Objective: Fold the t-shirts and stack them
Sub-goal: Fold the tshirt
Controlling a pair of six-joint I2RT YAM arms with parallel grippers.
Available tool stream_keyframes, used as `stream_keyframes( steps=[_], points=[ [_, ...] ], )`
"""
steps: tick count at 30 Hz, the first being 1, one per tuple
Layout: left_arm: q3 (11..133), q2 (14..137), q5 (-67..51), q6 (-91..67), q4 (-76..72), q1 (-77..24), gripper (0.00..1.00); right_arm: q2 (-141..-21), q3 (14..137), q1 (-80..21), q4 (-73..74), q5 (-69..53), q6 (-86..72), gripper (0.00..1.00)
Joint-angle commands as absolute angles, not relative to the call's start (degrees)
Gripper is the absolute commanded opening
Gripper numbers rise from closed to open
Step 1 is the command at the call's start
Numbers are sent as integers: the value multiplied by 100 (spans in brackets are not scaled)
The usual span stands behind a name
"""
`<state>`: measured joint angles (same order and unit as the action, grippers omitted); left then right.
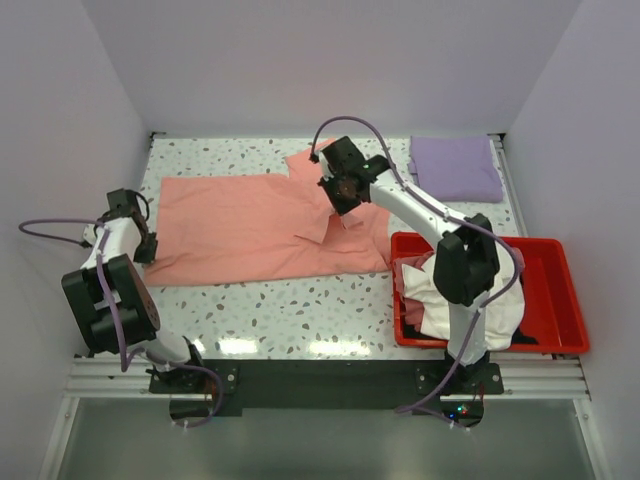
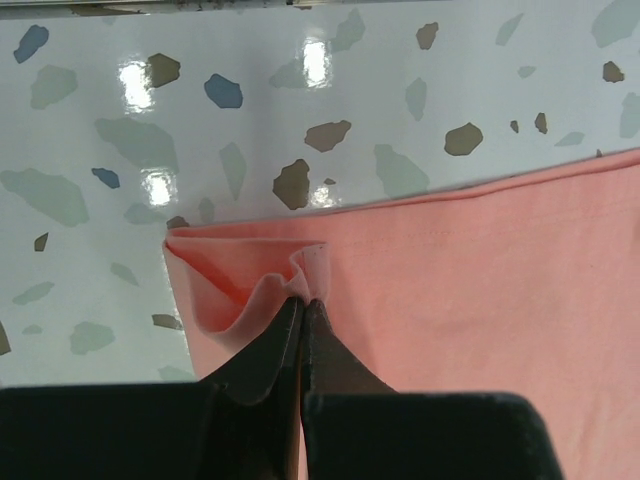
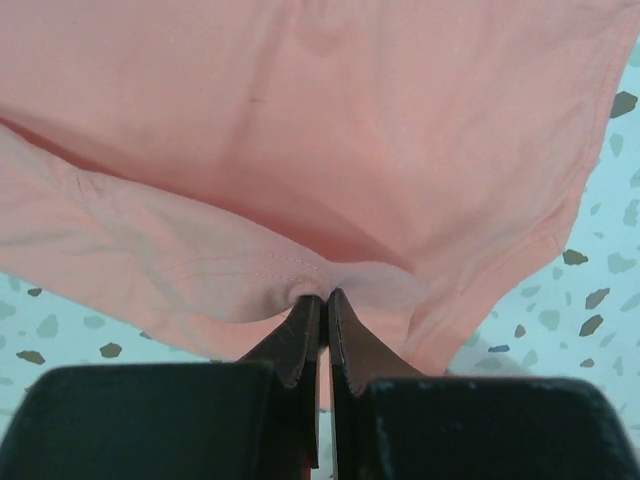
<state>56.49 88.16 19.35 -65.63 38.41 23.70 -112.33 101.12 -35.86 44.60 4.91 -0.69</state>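
Note:
A salmon-pink t-shirt [image 1: 240, 228] lies spread across the speckled table. My left gripper [image 1: 148, 250] is shut on its left hem corner, where the cloth [image 2: 260, 285] bunches at the fingertips. My right gripper [image 1: 340, 208] is shut on a lifted fold of the same shirt near its right side; pinched pink cloth [image 3: 330, 280] shows at the tips. A folded lavender t-shirt [image 1: 455, 168] rests at the back right. Cream-white [image 1: 430, 290] and black cloth sit in the red bin.
The red plastic bin [image 1: 555, 300] stands at the front right beside the right arm's base. White walls close in the table on three sides. Bare speckled tabletop [image 1: 300, 315] runs along the near edge.

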Motion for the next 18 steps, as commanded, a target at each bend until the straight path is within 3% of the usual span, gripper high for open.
stream_keyframes(
  steps=[1, 3, 5, 6, 7, 9, 10, 12, 14, 16, 18],
  points=[
    [5687, 8798, 2109, -6715, 3411, 2312, 0, -11565, 10634, -3525, 4711, 413, 167, 0],
    [5678, 8807, 2136, -6715, 3314, 2312, 0, -11846, 10862, -3498, 4720, 422, 193, 0],
    [5730, 8868, 2145, -6689, 3287, 2320, 16, -12040, 11047, -3472, 4623, 483, 185, 0],
    [5783, 8886, 2127, -6688, 3313, 2320, 23, -12111, 11083, -3463, 4527, 509, 193, 6],
    [5931, 8912, 2092, -6662, 3287, 2320, 38, -12259, 11109, -3437, 4231, 527, 193, 14],
    [6238, 8921, 1900, -6426, 3217, 2312, 51, -12435, 11328, -3393, 4009, 798, 141, 18],
    [6362, 8895, 1881, -6373, 3339, 2312, 64, -12628, 11616, -3375, 3912, 974, 106, 26],
    [6695, 8807, 1960, -6381, 3550, 2320, 72, -12814, 12013, -3340, 4016, 1378, 44, 42],
    [6759, 8518, 2004, -6337, 3674, 2320, 82, -12832, 12313, -3340, 4113, 1503, -184, 98],
    [6680, 8132, 1952, -6232, 3613, 2320, 99, -12675, 12122, -3331, 4070, 1415, -254, 99],
    [6505, 7902, 1767, -6161, 3551, 2312, 100, -12262, 11753, -3331, 3869, 1178, -369, 99]
  ],
)
